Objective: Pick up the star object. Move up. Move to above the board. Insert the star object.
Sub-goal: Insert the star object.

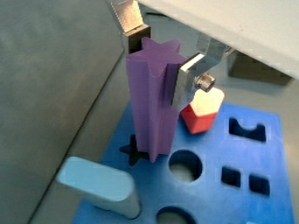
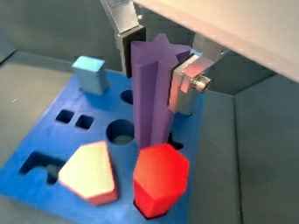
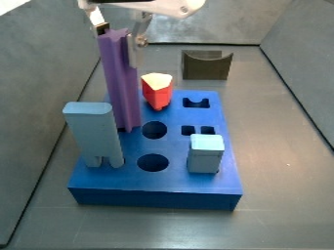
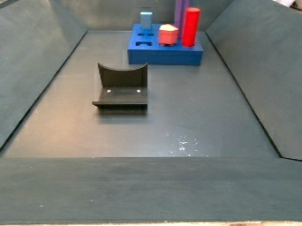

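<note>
Standing upright, the star object [image 1: 152, 101] has its foot just beside a star-shaped hole of the board [image 1: 263, 162]; the gripper [image 1: 163, 54] is reaching down around its top, and in both wrist views the silver fingers [image 2: 187, 83] are flanking the upper end, though whether the pads are pressing it or slightly parted I cannot tell; beside it the red hexagonal peg [image 2: 160, 178] is standing in the board; the pale blue rectangular block [image 3: 94, 132] is rising near a corner.
</note>
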